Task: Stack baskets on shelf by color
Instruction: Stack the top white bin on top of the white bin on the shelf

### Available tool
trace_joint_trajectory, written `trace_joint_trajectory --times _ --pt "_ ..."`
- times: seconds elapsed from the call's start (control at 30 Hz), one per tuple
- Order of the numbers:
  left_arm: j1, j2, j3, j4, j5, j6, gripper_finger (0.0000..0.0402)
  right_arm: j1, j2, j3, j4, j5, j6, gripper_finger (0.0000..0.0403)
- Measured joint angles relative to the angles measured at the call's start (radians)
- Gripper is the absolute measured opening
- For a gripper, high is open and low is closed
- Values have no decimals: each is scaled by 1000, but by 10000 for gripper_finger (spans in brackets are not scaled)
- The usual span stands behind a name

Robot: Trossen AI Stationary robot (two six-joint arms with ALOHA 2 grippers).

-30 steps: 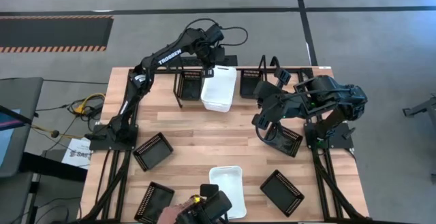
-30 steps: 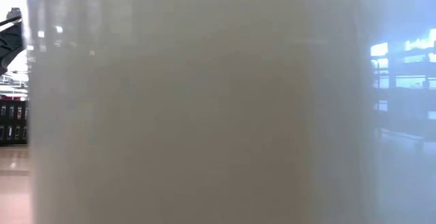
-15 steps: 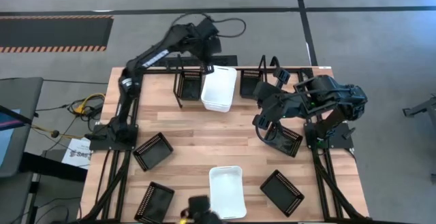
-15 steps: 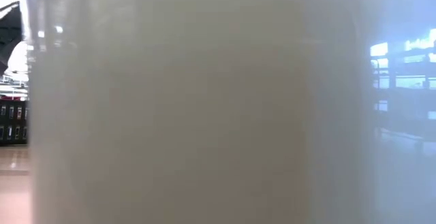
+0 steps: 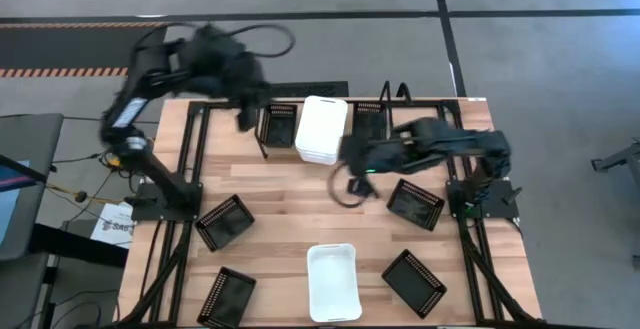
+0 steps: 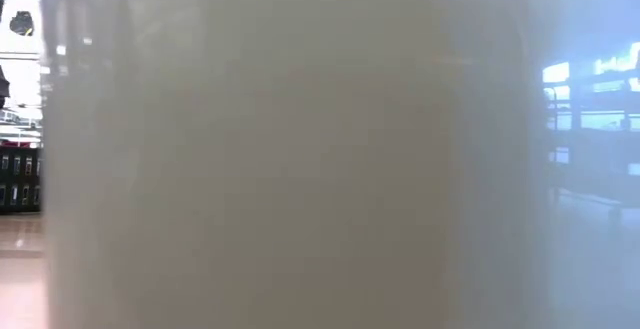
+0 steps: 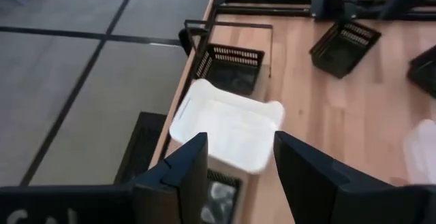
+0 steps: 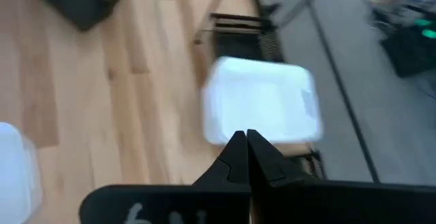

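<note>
Stacked white baskets [image 5: 322,129] stand in the black wire shelf [image 5: 392,95] at the table's far edge, between two black baskets [image 5: 278,125] [image 5: 368,119]. My left gripper [image 5: 245,116] hangs open, high and left of the stack, touching nothing; its wrist view shows the white basket [image 7: 228,125] beyond the left gripper [image 7: 238,176]. My right gripper [image 5: 348,157] is shut and empty, just right of and in front of the stack; its wrist view looks past the right gripper [image 8: 246,152] at the white basket [image 8: 262,108]. A white wall fills the low view.
Another white basket [image 5: 333,281] lies at the near edge. Loose black baskets lie at near left [image 5: 222,220] [image 5: 225,295] and near right [image 5: 415,204] [image 5: 413,281]. Bare wood [image 5: 290,194] shows mid-table.
My left gripper has come off the white basket's far rim and swung up and toward the table's left edge; the basket still sits slightly askew in the shelf. My right gripper has moved left toward the white stack. A dark object at the near edge has left view.
</note>
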Motion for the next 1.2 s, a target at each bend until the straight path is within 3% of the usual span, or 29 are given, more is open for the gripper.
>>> trace_joint_trajectory --times 0.1,0.2,0.37,0.47,0.7,0.87,1.2 --pt "-101 -65 0 -59 -104 -88 157 -35 82 -1 67 -76 -88 1" --pt "-207 -118 -8 -96 -207 -195 157 -75 163 -2 173 -215 -148 1" --pt "-370 -220 -92 -92 -256 -310 157 -126 301 -1 394 -497 -231 1" --pt "-447 -266 -167 -93 -335 -379 157 -145 365 -1 422 -602 -216 1" --pt "-535 -377 -386 -95 -416 -502 157 -164 460 -2 327 -611 -180 0" --pt "-540 -427 -520 -93 -453 -569 157 -172 476 -2 214 -522 -181 0" --pt "-542 -449 -722 -74 -459 -686 157 -263 466 -1 270 -527 -189 0"
